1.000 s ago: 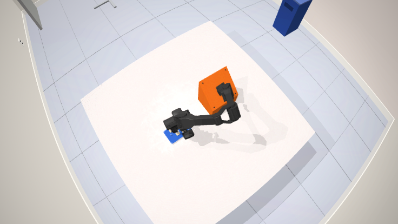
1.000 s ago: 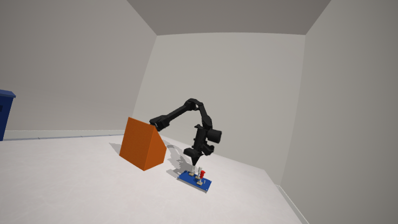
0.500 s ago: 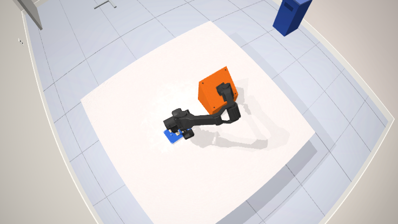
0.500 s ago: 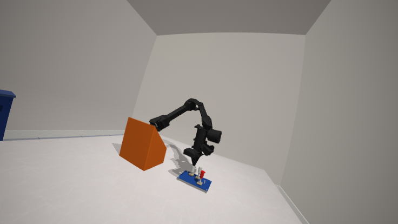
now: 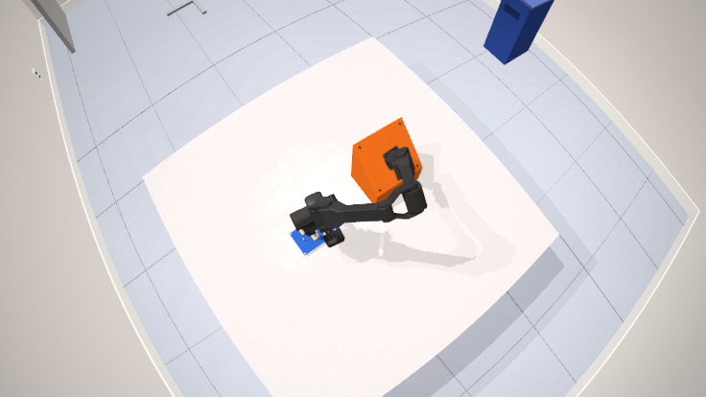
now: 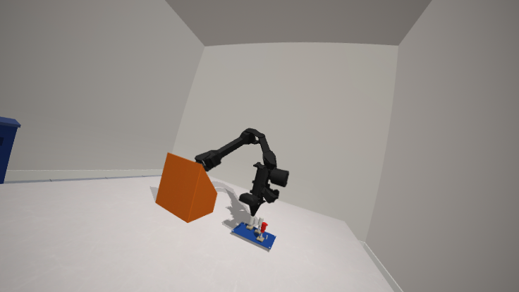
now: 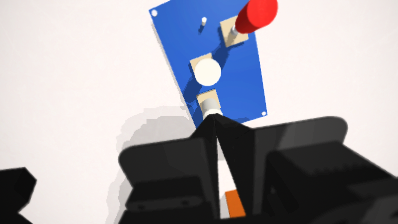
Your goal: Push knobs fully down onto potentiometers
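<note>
The blue circuit board (image 5: 308, 245) (image 6: 242, 230) (image 7: 245, 85) stands on the table. A red knob (image 6: 264, 226) (image 7: 261, 14) stands high on its shaft, with bare shaft showing between it and its tan potentiometer (image 6: 260, 238) (image 7: 233, 37). A white knob (image 6: 261, 221) (image 7: 207, 72) stands on the middle potentiometer. A second white knob (image 6: 251, 221) (image 7: 211, 108) stands on the end potentiometer. My gripper (image 6: 252, 215) (image 7: 213, 118) is shut and empty, pointing down, its tips at the top of the end white knob. They hide part of that knob; whether they touch it I cannot tell.
A large orange block (image 5: 377, 162) (image 6: 181, 188) stands by the arm's base; a sliver of orange (image 7: 235, 204) shows in the wrist view. A small pale pin (image 6: 266, 236) (image 7: 204, 20) rises from the board near the red knob. A blue bin (image 5: 513, 32) stands on the floor beyond the table.
</note>
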`<state>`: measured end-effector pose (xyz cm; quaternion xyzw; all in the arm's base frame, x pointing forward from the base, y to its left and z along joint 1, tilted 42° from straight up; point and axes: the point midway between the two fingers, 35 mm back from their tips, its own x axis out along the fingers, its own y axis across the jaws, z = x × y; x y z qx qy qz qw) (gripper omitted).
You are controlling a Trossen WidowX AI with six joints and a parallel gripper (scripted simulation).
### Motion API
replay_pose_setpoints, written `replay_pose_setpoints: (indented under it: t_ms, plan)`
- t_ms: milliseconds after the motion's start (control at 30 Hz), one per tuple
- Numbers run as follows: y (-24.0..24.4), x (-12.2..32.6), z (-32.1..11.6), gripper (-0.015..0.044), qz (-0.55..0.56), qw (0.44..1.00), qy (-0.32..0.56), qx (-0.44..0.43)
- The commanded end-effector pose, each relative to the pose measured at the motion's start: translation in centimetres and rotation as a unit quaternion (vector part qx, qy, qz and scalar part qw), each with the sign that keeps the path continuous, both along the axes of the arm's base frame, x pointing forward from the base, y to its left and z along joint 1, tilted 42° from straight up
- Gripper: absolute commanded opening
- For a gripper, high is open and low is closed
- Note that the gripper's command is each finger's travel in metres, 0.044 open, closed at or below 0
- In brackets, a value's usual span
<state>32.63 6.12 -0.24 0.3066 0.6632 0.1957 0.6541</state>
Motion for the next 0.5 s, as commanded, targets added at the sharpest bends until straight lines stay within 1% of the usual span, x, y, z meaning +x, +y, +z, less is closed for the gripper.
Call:
replay_pose_setpoints:
  t_ms: [0, 467]
  plan:
    - [0.51, 0.10, -0.41, 0.0000, 0.003, 1.000, 0.000, 0.001]
    - [0.64, 0.10, -0.56, 0.0000, 0.003, 1.000, 0.000, 0.001]
